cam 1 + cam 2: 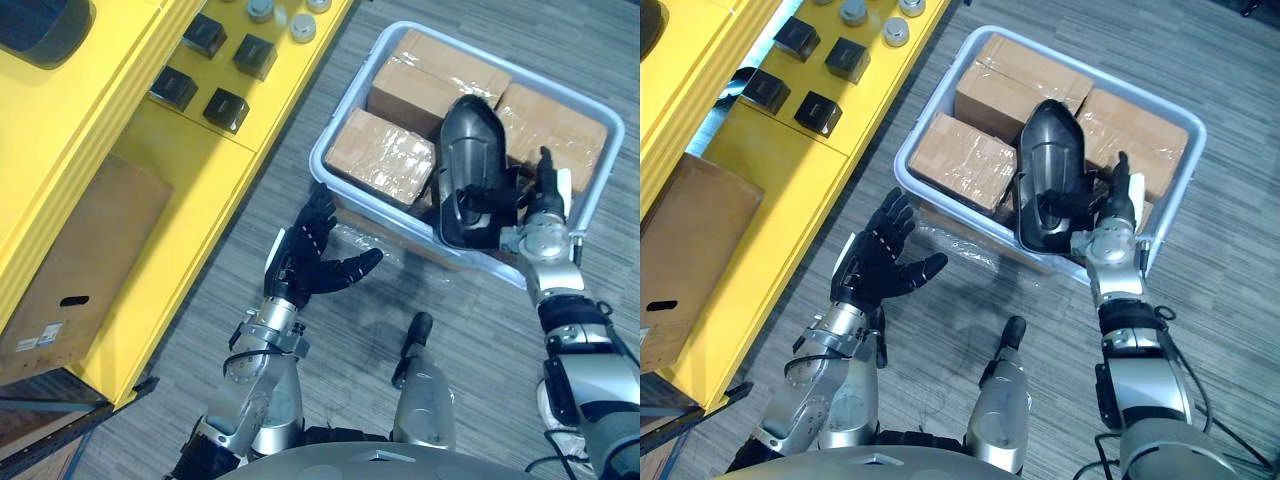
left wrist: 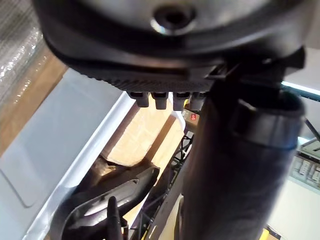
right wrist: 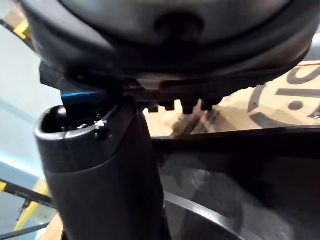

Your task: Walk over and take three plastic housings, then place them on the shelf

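About to be gripped at its right side by the open right hand (image 1: 535,205) above the pale plastic tub (image 1: 318,160), the glossy black curved plastic housing (image 1: 470,140) was judged light, stiff and slippery; the left hand (image 1: 305,262) was spread wide.

Silver-grey segmented arms (image 1: 1140,385), dark left hand (image 1: 872,262) and right hand (image 1: 1102,212) (white cover on the back of the right hand)

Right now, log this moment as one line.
right robot hand: open, about to grip black housing in bin | left robot hand: open, empty, beside bin
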{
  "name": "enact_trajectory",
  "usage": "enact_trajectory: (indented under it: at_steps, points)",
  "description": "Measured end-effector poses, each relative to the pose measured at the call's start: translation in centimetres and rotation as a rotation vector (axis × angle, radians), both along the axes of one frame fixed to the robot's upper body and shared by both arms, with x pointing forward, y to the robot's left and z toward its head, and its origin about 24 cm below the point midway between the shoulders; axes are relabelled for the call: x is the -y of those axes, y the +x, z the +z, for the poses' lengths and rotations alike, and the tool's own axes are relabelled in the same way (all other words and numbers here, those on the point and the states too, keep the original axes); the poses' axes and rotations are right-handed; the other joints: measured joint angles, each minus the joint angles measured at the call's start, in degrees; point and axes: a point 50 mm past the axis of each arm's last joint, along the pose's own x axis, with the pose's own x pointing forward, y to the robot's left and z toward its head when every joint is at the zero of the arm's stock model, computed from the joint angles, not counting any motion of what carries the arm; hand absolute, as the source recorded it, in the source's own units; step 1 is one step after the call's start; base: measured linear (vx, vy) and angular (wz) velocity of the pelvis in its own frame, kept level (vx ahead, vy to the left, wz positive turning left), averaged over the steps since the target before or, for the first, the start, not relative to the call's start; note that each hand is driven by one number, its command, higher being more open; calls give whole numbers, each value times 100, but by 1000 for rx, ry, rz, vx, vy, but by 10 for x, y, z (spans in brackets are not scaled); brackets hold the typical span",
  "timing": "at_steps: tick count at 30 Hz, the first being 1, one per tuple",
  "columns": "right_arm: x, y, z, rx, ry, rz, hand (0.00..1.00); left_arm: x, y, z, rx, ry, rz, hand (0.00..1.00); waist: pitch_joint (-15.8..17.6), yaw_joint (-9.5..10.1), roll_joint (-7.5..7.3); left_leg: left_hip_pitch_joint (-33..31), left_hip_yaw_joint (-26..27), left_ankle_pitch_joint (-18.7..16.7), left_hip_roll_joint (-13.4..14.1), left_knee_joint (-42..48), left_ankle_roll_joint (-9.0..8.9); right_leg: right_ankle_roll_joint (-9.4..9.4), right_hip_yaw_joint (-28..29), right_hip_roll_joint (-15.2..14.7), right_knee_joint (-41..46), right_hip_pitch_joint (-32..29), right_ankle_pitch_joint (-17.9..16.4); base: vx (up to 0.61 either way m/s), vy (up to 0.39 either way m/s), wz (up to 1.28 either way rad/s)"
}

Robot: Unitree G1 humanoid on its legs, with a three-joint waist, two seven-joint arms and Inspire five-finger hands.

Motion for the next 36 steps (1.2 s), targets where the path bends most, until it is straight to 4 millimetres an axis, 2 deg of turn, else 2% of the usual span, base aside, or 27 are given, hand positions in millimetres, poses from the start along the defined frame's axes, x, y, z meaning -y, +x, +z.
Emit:
enact_trajectory:
  at_steps: [2,6,9,15,16,22,26,29,32,34,36]
  points:
    - [14,0,13,1,-27,-49,0,4,3,-2,-10,-2,-9,100,43,-11,60,-81,-23,29,-33,12,16,0,-19,-40,70,-80,0,-44,18,10]
    - [30,-1,15,-84,-33,-120,0,4,2,-3,-17,-3,-4,100,57,-12,80,-64,-35,57,-31,10,18,-7,-23,-46,126,-81,-10,-41,-2,1]
    - [39,-2,22,-122,-86,-169,0,4,2,-4,-21,-5,6,100,83,4,150,-2,-67,118,-32,-41,16,-15,-75,-46,142,-16,-21,-47,-7,5]
    - [45,-8,11,-173,-71,-207,0,-1,-2,-4,-30,-18,16,100,83,39,194,431,-76,221,-35,-341,-17,-38,-159,-38,142,334,-107,-4,-17,4]
    - [46,-11,4,-192,-53,-215,0,-2,-2,-1,-19,-24,17,100,80,54,197,551,-84,245,-34,-426,-32,-41,-182,-29,140,435,-135,23,-31,9]
    - [32,-26,-46,-282,28,-218,0,-8,-13,9,27,-31,-5,100,-54,81,173,995,-125,355,-19,-762,-76,-44,-342,16,30,867,-218,30,-31,7]
    - [13,-29,-57,-223,12,-225,0,-10,-17,5,26,-2,-61,100,-406,75,108,1241,-104,480,-8,-1110,-120,-41,-387,66,-122,1021,-214,56,-31,2]
    - [-6,-30,-53,-129,-39,-196,0,-7,-21,2,32,31,-105,100,-765,65,42,1390,-36,547,6,-1339,-146,-36,-390,105,-258,1089,-206,73,-25,-7]
    - [-27,-33,-33,20,-107,-145,0,-3,-21,2,29,40,-157,100,-960,33,13,1752,113,620,5,-1651,-172,-36,-363,109,-296,1232,-206,62,-11,-15]
    - [-47,-34,-16,152,-204,-82,0,1,-21,-1,-3,28,-209,100,-1240,-86,-79,1920,229,655,-2,-1843,-185,-35,-329,113,-353,1260,-206,60,-3,-22]
    - [-54,-35,-6,224,-259,-55,0,5,-19,-2,-33,13,-245,100,-1359,-115,-157,2018,316,660,1,-1912,-190,-31,-272,123,-380,1278,-203,33,-4,-18]
